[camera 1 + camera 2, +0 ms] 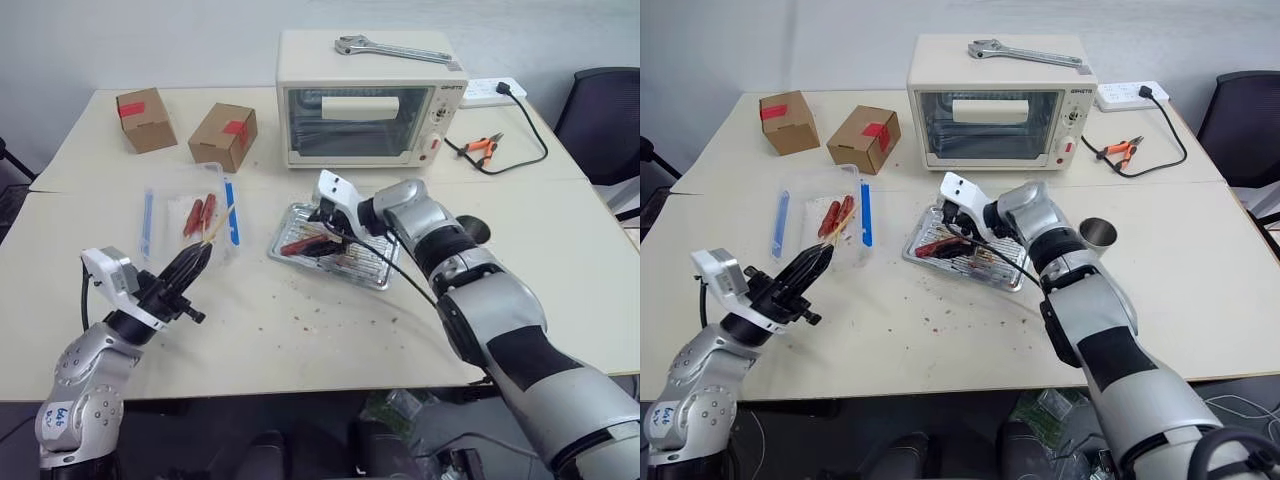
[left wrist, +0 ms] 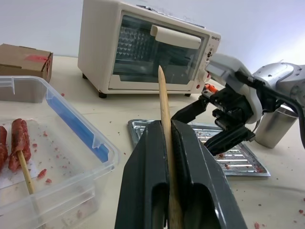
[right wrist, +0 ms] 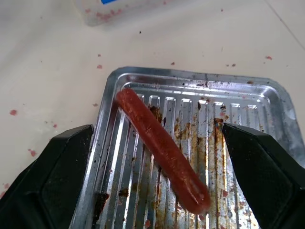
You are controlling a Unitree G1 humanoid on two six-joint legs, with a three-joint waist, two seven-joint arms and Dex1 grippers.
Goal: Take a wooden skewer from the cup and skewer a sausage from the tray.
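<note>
My left gripper [image 1: 190, 266] is shut on a wooden skewer [image 2: 164, 107], held above the table at the front left, beside the plastic box; its pointed end sticks out past the fingertips toward the oven. The silver tray [image 1: 372, 272], greasy and ridged, lies mid-table. On its left part lies a red-brown sausage [image 3: 162, 148]. My right gripper [image 1: 320, 240] hovers open just over the tray, one finger on each side of that sausage, not touching it. The silvery cup [image 1: 1098, 234] stands right of the tray, behind my right forearm.
A clear plastic box with blue edges [image 1: 160, 215] left of the tray holds skewered sausages [image 1: 198, 215]. Behind stand a toaster oven [image 1: 365, 105] with a wrench [image 1: 390, 48] on top, two cardboard boxes [image 1: 145, 120] [image 1: 223, 135], pliers [image 1: 482, 147] and a power strip [image 1: 490, 92].
</note>
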